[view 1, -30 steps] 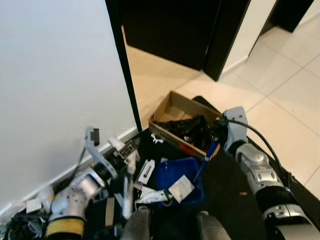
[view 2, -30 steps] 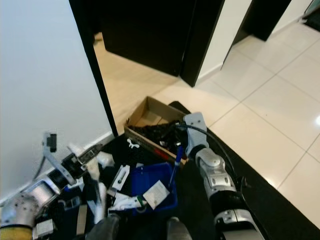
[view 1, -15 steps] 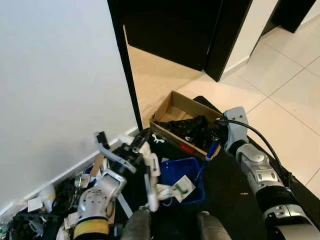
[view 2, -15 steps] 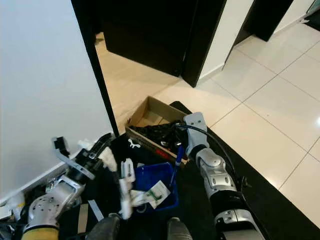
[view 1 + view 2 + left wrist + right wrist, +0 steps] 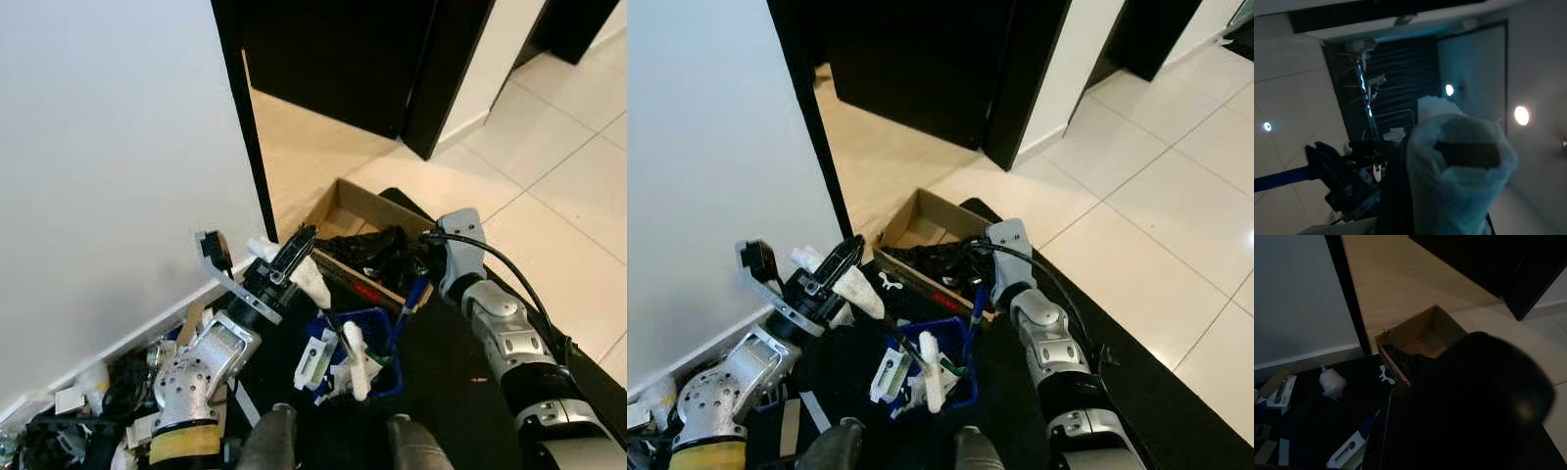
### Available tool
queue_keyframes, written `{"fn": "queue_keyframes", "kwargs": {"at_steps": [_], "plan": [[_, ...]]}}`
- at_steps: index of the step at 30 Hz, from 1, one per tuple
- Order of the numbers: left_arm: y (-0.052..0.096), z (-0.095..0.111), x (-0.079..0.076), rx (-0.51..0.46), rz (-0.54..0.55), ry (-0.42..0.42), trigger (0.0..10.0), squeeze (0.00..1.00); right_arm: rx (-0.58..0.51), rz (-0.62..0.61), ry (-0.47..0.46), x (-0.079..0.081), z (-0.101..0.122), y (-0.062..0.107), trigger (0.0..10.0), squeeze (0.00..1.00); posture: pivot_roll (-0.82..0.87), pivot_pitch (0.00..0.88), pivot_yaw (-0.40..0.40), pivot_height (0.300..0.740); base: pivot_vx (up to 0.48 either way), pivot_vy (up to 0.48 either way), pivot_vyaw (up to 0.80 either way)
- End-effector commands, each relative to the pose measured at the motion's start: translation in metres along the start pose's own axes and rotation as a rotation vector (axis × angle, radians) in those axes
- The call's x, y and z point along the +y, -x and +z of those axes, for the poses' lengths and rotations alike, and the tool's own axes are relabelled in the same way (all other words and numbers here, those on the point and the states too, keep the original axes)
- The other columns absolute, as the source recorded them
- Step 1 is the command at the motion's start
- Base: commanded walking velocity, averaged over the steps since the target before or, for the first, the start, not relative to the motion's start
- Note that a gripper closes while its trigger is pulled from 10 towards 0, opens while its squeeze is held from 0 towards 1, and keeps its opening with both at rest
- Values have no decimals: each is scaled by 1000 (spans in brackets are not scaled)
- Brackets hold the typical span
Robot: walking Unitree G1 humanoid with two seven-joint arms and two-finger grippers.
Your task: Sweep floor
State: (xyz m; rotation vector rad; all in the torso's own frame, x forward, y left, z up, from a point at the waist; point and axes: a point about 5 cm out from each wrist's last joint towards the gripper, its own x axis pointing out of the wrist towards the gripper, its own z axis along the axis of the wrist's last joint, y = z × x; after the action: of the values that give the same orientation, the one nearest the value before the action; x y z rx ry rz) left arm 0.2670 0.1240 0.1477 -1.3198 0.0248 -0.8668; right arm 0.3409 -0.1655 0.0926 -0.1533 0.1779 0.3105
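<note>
Up high, left claw [image 5: 294, 257] clamping long white-ended brush [image 5: 312, 281], forearm raised

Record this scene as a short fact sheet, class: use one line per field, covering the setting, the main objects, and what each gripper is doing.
Setting: white wall, dark doorway, pale tiled floor
Mat: black floor mat strewn with litter
Box: open brown cardboard box holding dark tangled items
Dustpan: blue plastic dustpan with white scraps inside
Left gripper: raised, shut on a long white-ended brush
Right gripper: near the box's edge by a blue handle; fingers hidden
</note>
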Motion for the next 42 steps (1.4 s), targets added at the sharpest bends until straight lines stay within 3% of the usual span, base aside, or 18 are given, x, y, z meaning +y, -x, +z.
{"fn": "queue_keyframes", "kwargs": {"at_steps": [1, 4, 6, 8, 11, 13, 15, 16, 20, 21, 22, 25, 26, 30, 35, 37, 40, 42], "plan": [[-2, 11, -16, 29, -69, -75, 10000, 0, 18, -4, -2, 0, -6, 2, 10000, 0, 98, 200, 13, 740, 0, 0, 0], [-3, 23, -23, 37, -78, -143, 10000, 0, 18, -5, -4, 1, -7, 3, 10000, 0, 98, 200, 13, 740, 0, 0, 0], [-7, 43, -38, 8, -96, -230, 10000, 0, 20, -5, -7, 1, -8, 3, 10000, 0, 109, 204, 11, 740, 0, 0, 0], [-11, 67, -55, -13, -67, -415, 10000, 0, 22, -7, -12, 2, -9, 4, 10000, 0, 115, 207, 11, 740, 0, 0, 0], [-9, 72, -56, 5, -48, -483, 10000, 0, 22, -7, -13, 2, -10, 4, 10000, 0, 115, 207, 11, 740, 0, 0, 0], [-4, 76, -46, 61, 9, -589, 10000, 0, 24, -8, -14, 2, -10, 4, 10000, 0, 118, 209, 8, 740, 0, 0, 0], [-2, 78, -41, 90, 35, -632, 10000, 0, 24, -8, -14, 2, -10, 4, 10000, 0, 118, 210, 7, 740, 0, 0, 0], [2, 73, -21, 174, 95, -687, 10000, 0, 25, -7, -14, 1, -10, 4, 10000, 0, 117, 212, 1, 740, 0, 0, 0], [6, 60, 7, 269, 155, -711, 10000, 0, 24, -5, -14, 2, -9, 2, 10000, 0, 110, 212, -2, 740, 0, 0, 0], [9, 52, 32, 299, 220, -717, 10000, 0, 22, -5, -12, 1, -7, 2, 10000, 0, 105, 213, -3, 740, 0, 0, 0], [9, 52, 32, 299, 220, -717, 10000, 0, 22, -5, -12, 1, -7, 2, 10000, 0, 105, 213, -3, 740, 0, 0, 0], [13, 40, 57, 297, 285, -637, 10000, 0, 17, -4, -9, 1, -6, 2, 10000, 0, 85, 215, -5, 740, 0, 0, 0], [13, 40, 57, 297, 285, -637, 10000, 0, 17, -4, -9, 1, -6, 2, 10000, 0, 85, 215, -5, 740, 0, 0, 0], [18, 21, 79, 271, 296, -418, 10000, 0, 14, -10, 2, -3, -4, 6, 10000, 0, 31, 226, -8, 740, 0, 0, 0], [18, 10, 82, 259, 265, -306, 10000, 0, 20, -15, 12, -7, -6, 9, 10000, 0, 19, 230, -9, 740, 0, 0, 0], [14, 2, 80, 235, 217, -234, 10000, 0, 22, -18, 13, -9, -7, 10, 10000, 0, 17, 231, -11, 740, 0, 0, 0], [11, -7, 77, 237, 181, -207, 10000, 0, 23, -18, 13, -8, -7, 10, 10000, 0, 17, 232, -11, 740, 0, 0, 0], [5, -26, 67, 282, 92, -164, 10000, 0, 25, -14, 11, -6, -7, 10, 10000, 0, 26, 232, -12, 740, 0, 0, 0]]}}
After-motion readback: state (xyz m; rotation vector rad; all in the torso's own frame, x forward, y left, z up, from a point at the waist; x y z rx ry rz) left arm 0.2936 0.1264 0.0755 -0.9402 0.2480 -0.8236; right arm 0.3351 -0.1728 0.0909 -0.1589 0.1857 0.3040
